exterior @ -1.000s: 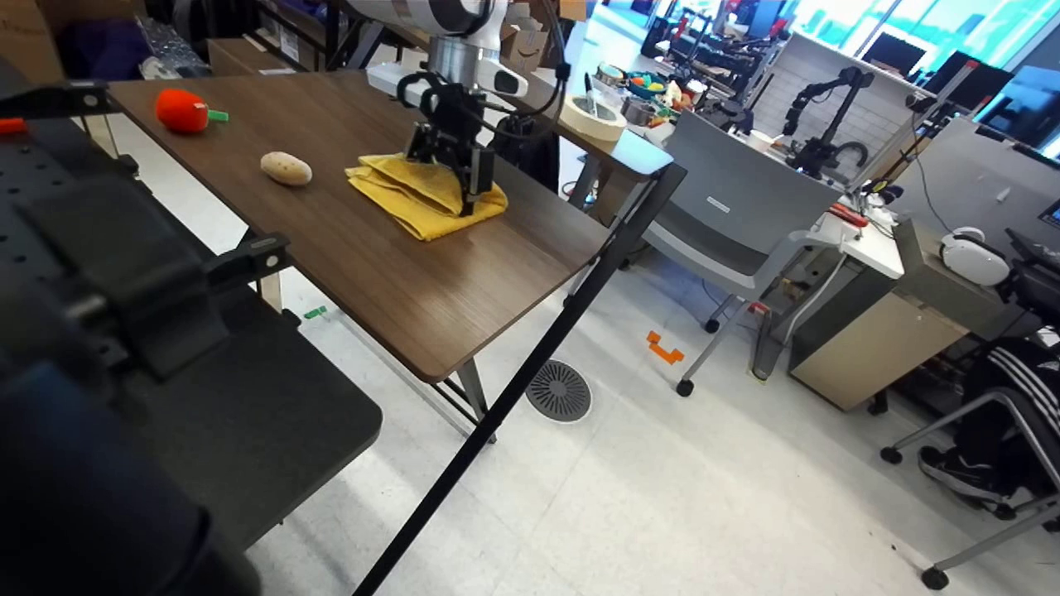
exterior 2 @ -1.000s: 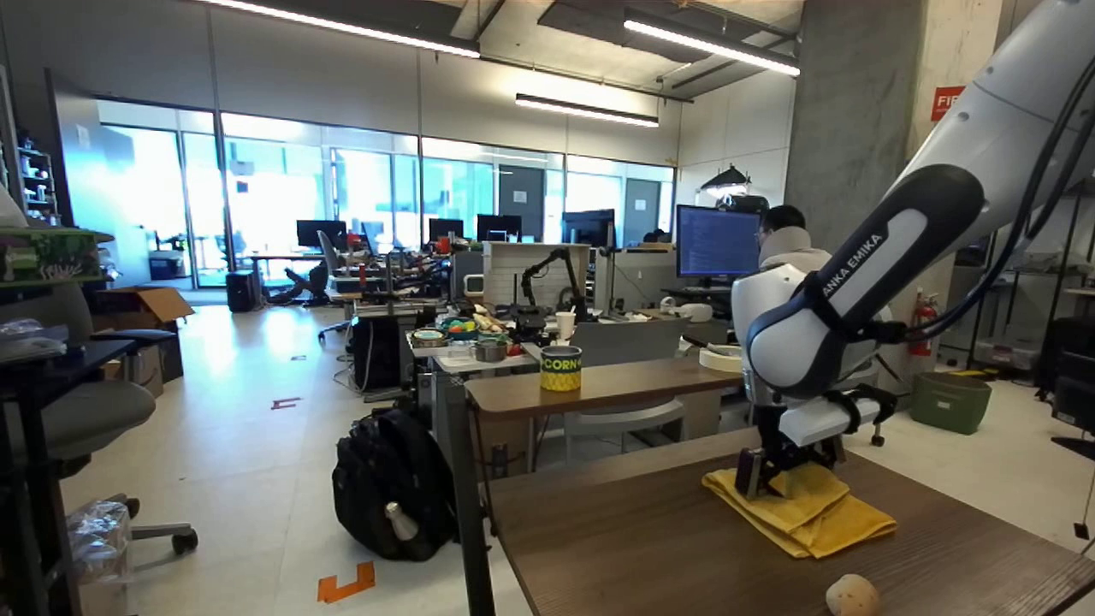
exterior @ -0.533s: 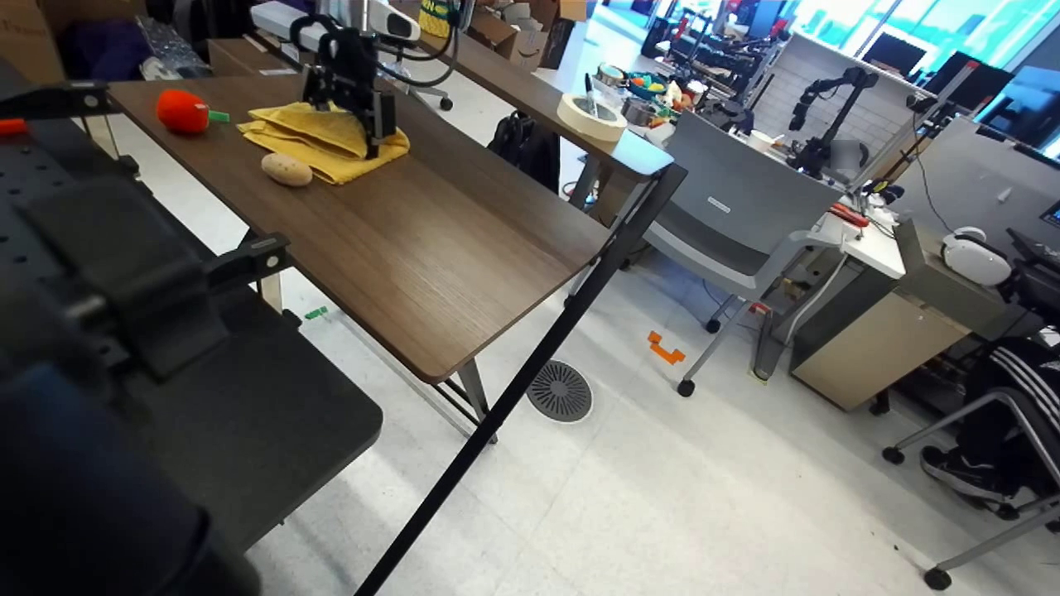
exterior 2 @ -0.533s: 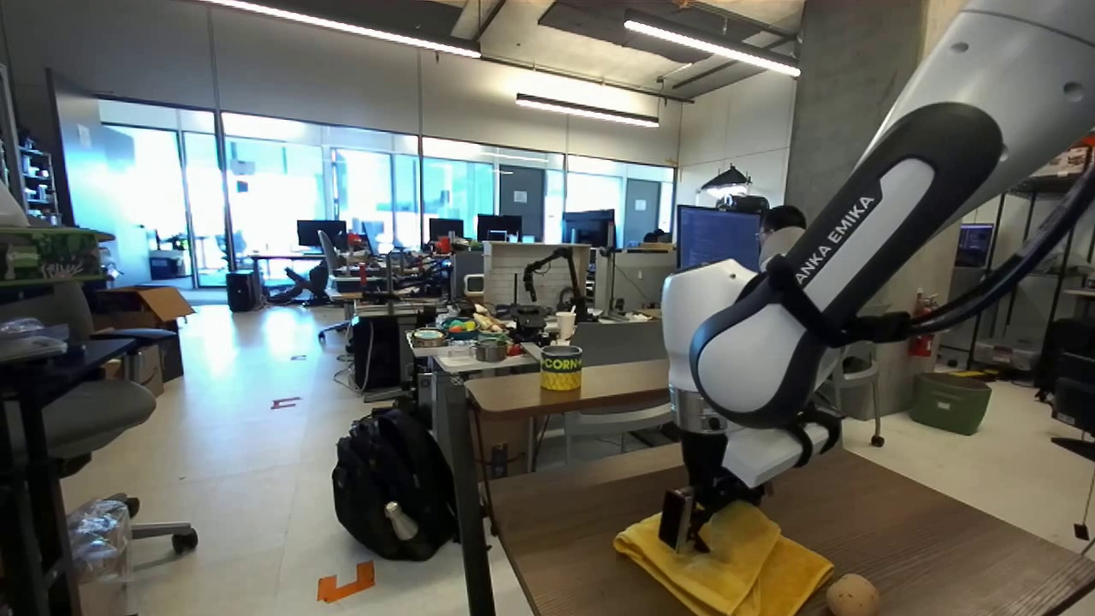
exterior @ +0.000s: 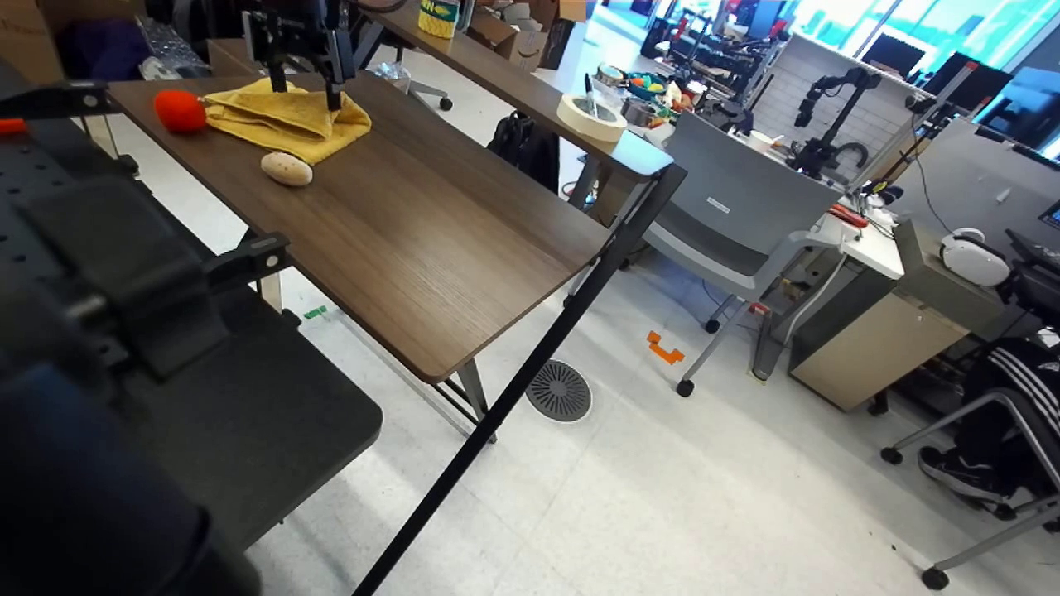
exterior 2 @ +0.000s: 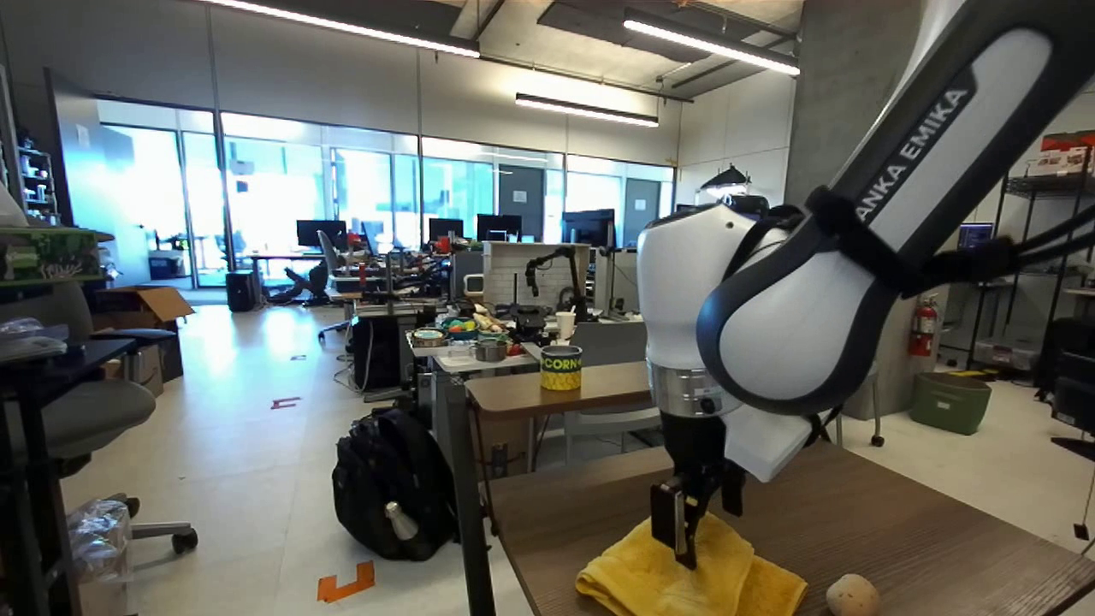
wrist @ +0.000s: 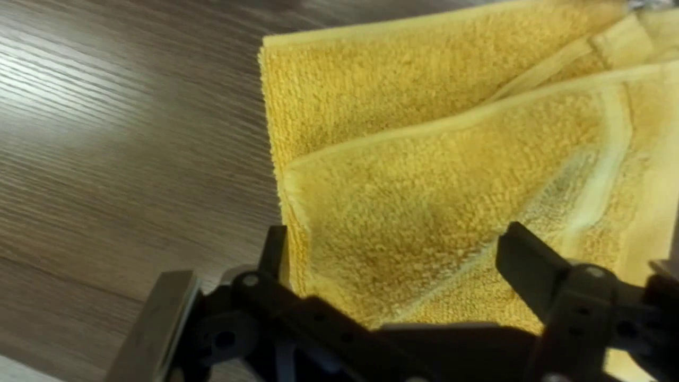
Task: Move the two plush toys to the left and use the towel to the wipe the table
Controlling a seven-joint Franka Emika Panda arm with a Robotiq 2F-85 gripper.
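Gripper [wrist: 393, 231] over towel [exterior: 269, 116], jaws wide apart, clamped on nothing. Towel lies folded near one short edge of the table [exterior: 414, 257], red toy [exterior: 179, 112] and beige toy [exterior: 286, 169] just beside it. Should be light, floppy, non-slip; pinch the loose top flap [wrist: 435, 170], not the stack.

All 3 views share the towel [wrist: 440, 170]: wrist view facing down close, both exterior views farther back.
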